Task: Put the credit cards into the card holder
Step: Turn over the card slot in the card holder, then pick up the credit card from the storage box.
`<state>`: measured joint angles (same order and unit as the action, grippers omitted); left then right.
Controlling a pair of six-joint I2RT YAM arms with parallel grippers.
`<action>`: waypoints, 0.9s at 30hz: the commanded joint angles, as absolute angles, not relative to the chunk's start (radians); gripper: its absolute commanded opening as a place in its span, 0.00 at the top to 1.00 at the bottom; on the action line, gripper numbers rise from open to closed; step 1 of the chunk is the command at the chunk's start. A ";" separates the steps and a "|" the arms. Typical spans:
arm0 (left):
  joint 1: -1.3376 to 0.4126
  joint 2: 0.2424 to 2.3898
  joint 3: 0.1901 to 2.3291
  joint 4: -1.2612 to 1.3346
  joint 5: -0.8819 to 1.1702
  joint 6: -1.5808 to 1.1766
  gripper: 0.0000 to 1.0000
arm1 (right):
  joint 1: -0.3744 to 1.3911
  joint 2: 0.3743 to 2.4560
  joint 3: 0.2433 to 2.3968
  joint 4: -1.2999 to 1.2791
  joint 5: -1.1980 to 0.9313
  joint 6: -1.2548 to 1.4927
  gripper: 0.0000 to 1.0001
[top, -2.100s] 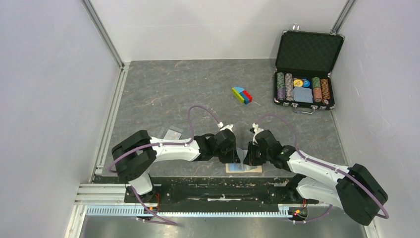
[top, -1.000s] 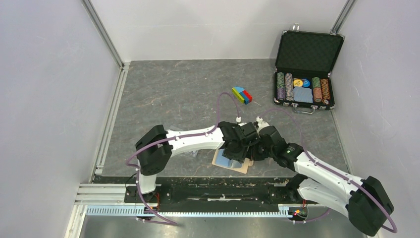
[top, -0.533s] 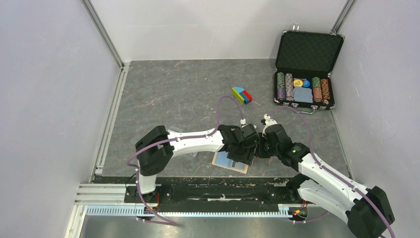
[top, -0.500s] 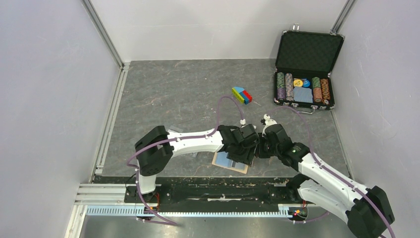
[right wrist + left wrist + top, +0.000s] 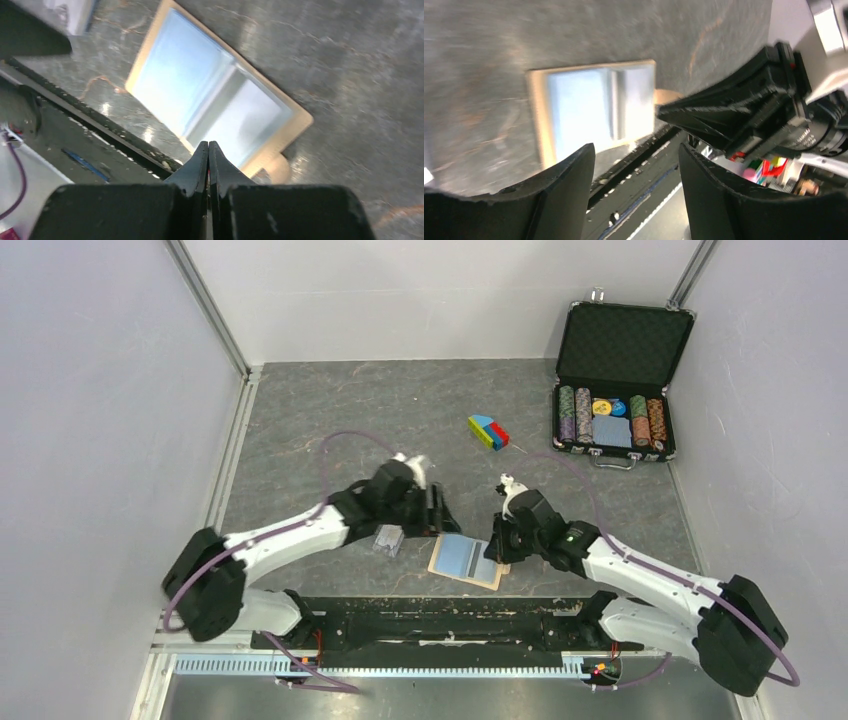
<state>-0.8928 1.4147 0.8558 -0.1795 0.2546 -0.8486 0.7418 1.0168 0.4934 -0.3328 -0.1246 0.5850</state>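
The card holder (image 5: 462, 558) lies open and flat near the table's front edge, tan outside with light blue-white pockets; it also fills the left wrist view (image 5: 594, 107) and the right wrist view (image 5: 215, 105). One pale grey credit card (image 5: 388, 539) lies on the table to its left, and its corner shows at the top left of the right wrist view (image 5: 75, 12). My left gripper (image 5: 437, 512) (image 5: 636, 150) hovers open and empty between card and holder. My right gripper (image 5: 497, 546) (image 5: 208, 146) is shut, its tips at the holder's right edge by the snap tab.
An open black case (image 5: 618, 380) with poker chips and a blue deck stands at the back right. A small coloured block (image 5: 488, 431) lies mid-table. The black base rail (image 5: 440, 620) runs just in front of the holder. Grey walls close both sides.
My left arm has pulled back to the left off the holder, its jaws now wider. My right gripper has lifted a little at the holder's right edge, still shut. The holder has barely moved.
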 commanded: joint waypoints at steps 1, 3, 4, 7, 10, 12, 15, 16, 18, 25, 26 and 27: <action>-0.706 1.210 0.715 -0.142 0.361 -0.861 0.31 | 0.794 1.069 0.601 -0.251 -0.105 0.609 0.99; -0.606 1.123 0.693 -0.252 0.361 -0.806 0.30 | 0.817 1.100 0.632 -0.239 -0.097 0.614 0.99; -0.563 1.084 0.694 -0.319 0.354 -0.768 0.30 | 0.828 1.119 0.644 -0.227 -0.095 0.617 0.99; -0.470 1.027 0.753 -0.550 0.240 -0.654 0.30 | 0.864 1.182 0.684 -0.199 -0.096 0.624 0.99; -0.457 1.055 0.830 -0.721 0.079 -0.568 0.29 | 0.897 1.247 0.716 -0.164 -0.104 0.634 0.98; -0.457 1.101 0.866 -0.776 0.022 -0.532 0.29 | 0.913 1.278 0.724 -0.133 -0.111 0.645 0.98; -0.456 1.168 0.890 -0.788 0.013 -0.501 0.34 | 0.930 1.312 0.727 -0.095 -0.123 0.663 0.98; -0.457 1.191 0.893 -0.781 0.019 -0.496 0.36 | 0.934 1.319 0.727 -0.086 -0.126 0.668 0.98; -0.457 1.233 0.898 -0.758 0.038 -0.488 0.41 | 0.940 1.332 0.724 -0.073 -0.130 0.675 0.98; -0.457 1.395 0.917 -0.695 0.084 -0.482 0.44 | 0.945 1.360 0.711 -0.035 -0.153 0.690 0.98; -0.458 1.417 0.918 -0.689 0.087 -0.483 0.44 | 0.945 1.362 0.708 -0.029 -0.156 0.692 0.98; -0.459 1.434 0.915 -0.678 0.090 -0.484 0.44 | 0.945 1.364 0.703 -0.023 -0.159 0.696 0.97</action>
<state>-0.4595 1.3739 0.8776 -0.7235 0.0650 -0.5354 0.9398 1.3552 0.6880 -0.0875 -0.1432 0.6762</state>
